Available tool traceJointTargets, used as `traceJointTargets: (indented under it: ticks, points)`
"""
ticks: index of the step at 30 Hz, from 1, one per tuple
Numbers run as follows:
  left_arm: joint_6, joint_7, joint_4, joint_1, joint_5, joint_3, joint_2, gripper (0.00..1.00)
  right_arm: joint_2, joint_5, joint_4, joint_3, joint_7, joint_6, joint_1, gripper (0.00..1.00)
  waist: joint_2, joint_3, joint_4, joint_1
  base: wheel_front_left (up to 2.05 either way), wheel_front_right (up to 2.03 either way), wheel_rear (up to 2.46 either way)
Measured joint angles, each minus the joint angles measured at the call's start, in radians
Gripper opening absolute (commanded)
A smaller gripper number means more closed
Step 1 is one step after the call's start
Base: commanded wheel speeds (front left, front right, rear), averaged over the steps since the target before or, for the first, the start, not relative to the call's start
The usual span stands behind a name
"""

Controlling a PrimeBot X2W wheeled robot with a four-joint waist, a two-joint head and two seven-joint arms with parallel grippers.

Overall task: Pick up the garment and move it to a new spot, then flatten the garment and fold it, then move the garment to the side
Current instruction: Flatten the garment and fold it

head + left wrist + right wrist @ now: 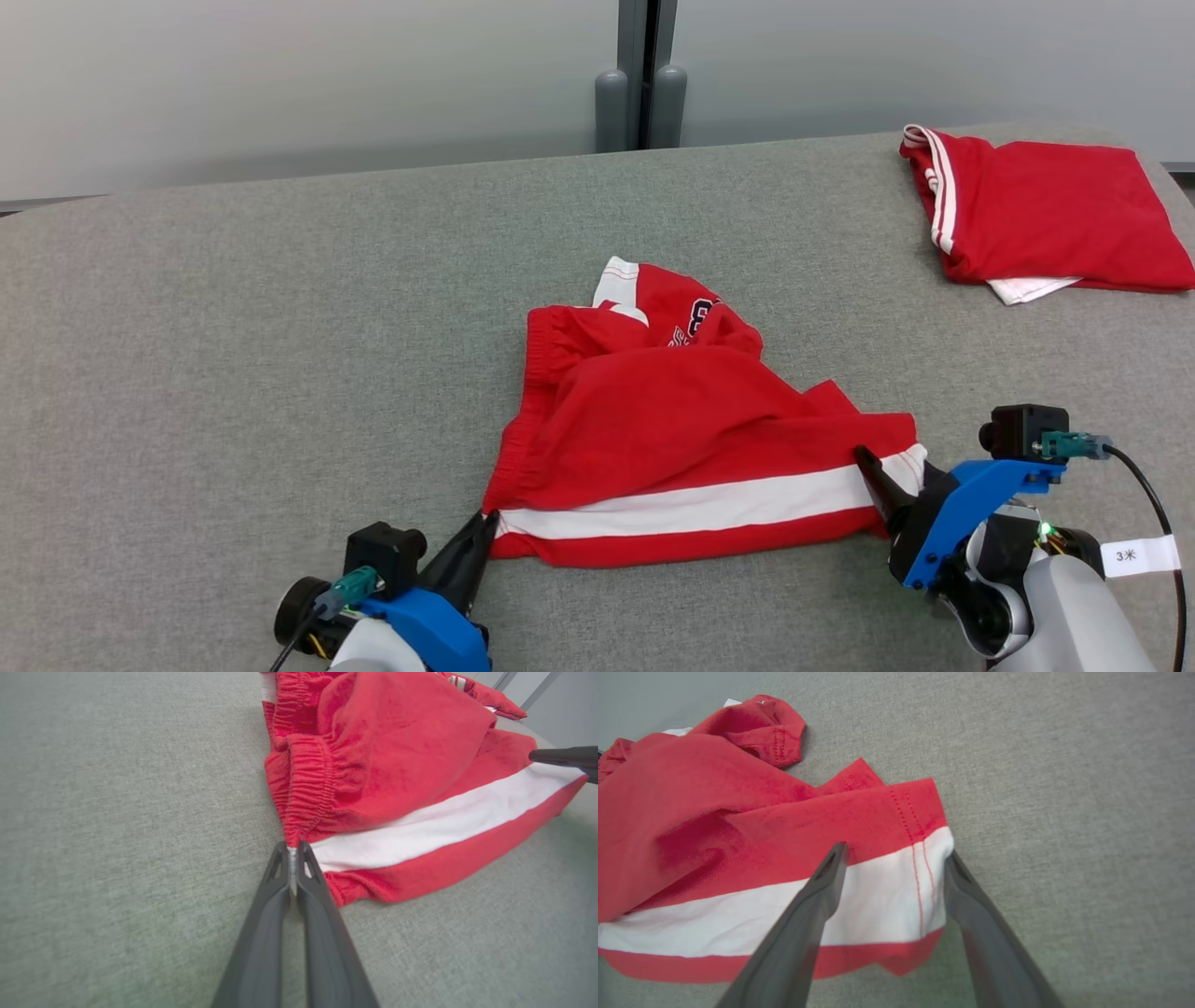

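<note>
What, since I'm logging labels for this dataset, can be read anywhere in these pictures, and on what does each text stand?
"3米": on the white tag fixed to the black cable at the lower right of the head view.
Dark print on the crumpled red garment: partly folded under and too small to read.

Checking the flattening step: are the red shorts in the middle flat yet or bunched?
Bunched. The red shorts heap in rumpled folds; only the white-striped near edge lies straight.
</note>
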Motion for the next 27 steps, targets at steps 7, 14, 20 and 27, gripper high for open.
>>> traceJointTargets:
  ticks: [7,14,20,27]
  points:
    - [0.031,-0.004,-0.016,0.0,-0.02,0.03,0.023,0.0,0.0,0.009,-0.065,0.039,0.001,0.0,0.045,1.0,0.0,0.002,-0.007,0.0,0.0,0.0,0.0]
    - [0.049,0.002,-0.052,0.01,-0.031,0.036,0.04,0.0,0.0,0.041,-0.153,0.06,0.016,0.0,0.147,1.0,0.0,-0.003,-0.009,0.0,0.0,0.0,0.0]
    - [0.067,0.011,-0.089,0.028,-0.044,0.042,0.056,0.0,-0.001,0.061,-0.236,0.07,0.054,0.0,0.219,1.0,0.0,0.002,-0.023,0.0,0.0,0.0,0.0]
    - [0.082,0.029,-0.132,0.034,-0.048,0.045,0.074,0.0,0.0,0.078,-0.288,0.107,0.043,0.0,0.216,1.0,0.0,0.004,-0.029,0.0,0.0,0.0,0.0]
